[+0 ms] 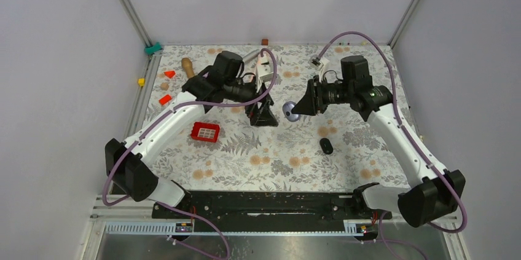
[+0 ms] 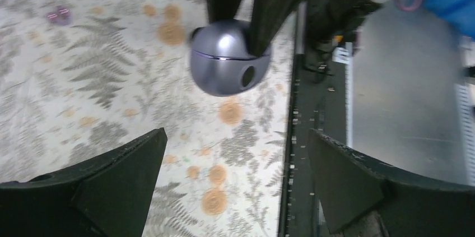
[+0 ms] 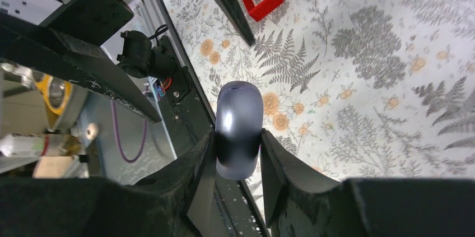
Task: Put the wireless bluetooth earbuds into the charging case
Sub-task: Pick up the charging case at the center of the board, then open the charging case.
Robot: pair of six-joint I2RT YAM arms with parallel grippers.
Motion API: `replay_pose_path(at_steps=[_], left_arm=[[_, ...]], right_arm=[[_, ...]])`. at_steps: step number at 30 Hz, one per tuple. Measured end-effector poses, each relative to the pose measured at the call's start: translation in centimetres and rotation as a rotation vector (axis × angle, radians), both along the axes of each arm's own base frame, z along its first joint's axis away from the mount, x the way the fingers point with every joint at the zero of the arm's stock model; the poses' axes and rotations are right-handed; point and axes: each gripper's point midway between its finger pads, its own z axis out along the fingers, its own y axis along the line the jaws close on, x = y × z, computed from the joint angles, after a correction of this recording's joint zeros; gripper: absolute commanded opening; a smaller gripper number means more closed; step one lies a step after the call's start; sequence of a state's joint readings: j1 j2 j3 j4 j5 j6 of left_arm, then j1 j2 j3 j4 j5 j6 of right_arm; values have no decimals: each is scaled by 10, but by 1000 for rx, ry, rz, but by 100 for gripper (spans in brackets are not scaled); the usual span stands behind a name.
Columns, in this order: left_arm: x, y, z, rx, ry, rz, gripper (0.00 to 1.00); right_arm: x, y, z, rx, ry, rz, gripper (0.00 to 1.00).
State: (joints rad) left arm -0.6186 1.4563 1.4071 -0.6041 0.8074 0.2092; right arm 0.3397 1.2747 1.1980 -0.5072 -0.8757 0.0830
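Observation:
The charging case (image 3: 239, 119), a small lavender rounded shell, hangs above the table with my right gripper (image 3: 238, 146) shut on its sides. From the left wrist view the case (image 2: 224, 60) shows a thin seam, a dark round hole and a lid that looks shut, with the right fingers (image 2: 277, 7) coming down onto it. My left gripper (image 2: 236, 133) stands wide open just short of the case, nothing between its fingers. From above, the left gripper (image 1: 264, 112) and right gripper (image 1: 295, 111) face each other, the case (image 1: 289, 111) between them. The earbuds are out of view.
A red square tray (image 1: 205, 131) lies left of centre. A black oval pebble (image 1: 325, 145) rests on the cloth right of centre. Small red blocks (image 1: 169, 74), a wooden peg (image 1: 187, 66) and a yellow cube (image 1: 141, 82) sit at the back left. Grey walls close in three sides.

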Motion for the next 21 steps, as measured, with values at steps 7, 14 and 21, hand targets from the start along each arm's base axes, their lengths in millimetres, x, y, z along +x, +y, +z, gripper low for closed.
replay_pose_path(at_steps=[7,14,21], left_arm=[[-33,-11,1,-73,157,-167,95],[-49,-24,-16,-60,280,-241,89],[-68,-33,-15,-63,316,-305,78]], right_arm=[[-11,-6,36,17,-213,52,22],[-19,-2,44,77,-294,107,23],[-28,6,25,113,-278,151,23]])
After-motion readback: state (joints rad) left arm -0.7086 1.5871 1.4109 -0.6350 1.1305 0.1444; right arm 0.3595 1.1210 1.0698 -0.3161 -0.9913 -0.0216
